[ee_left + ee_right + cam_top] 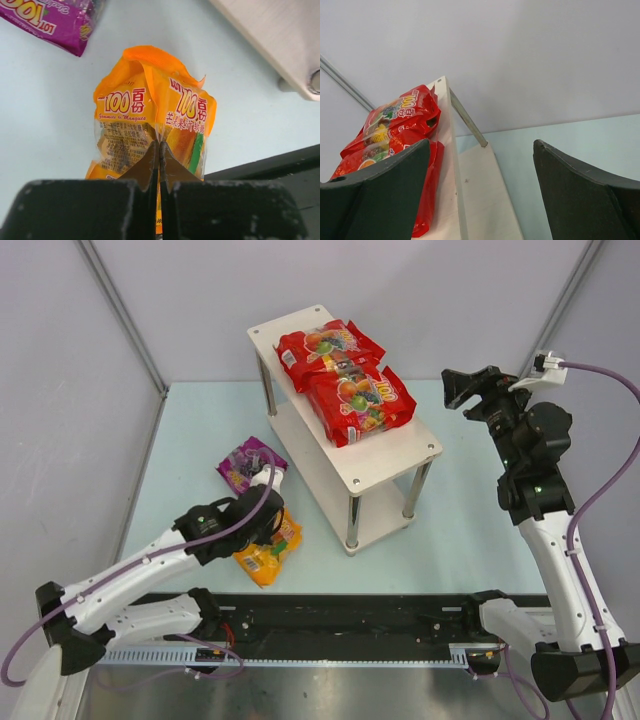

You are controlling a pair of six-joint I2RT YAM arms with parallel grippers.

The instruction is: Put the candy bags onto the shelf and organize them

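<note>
Two red candy bags [345, 375] lie overlapping on the top board of the shelf [430, 445]; they also show in the right wrist view [395, 130]. The orange-yellow bag [272, 558] is held above the table left of the shelf. My left gripper [272, 532] is shut on a pinched fold of this bag [150, 120]. The purple bag [246, 462] lies behind it, and its corner shows in the left wrist view [55, 22]. My right gripper [462, 388] is open and empty, held in the air right of the shelf's top board [451, 200].
The shelf's lower board [490, 200] is bare where visible. A slim metal leg [352, 523] stands close to the right of the orange-yellow bag. A black rail [350, 615] runs along the table's near edge. Grey walls enclose the table.
</note>
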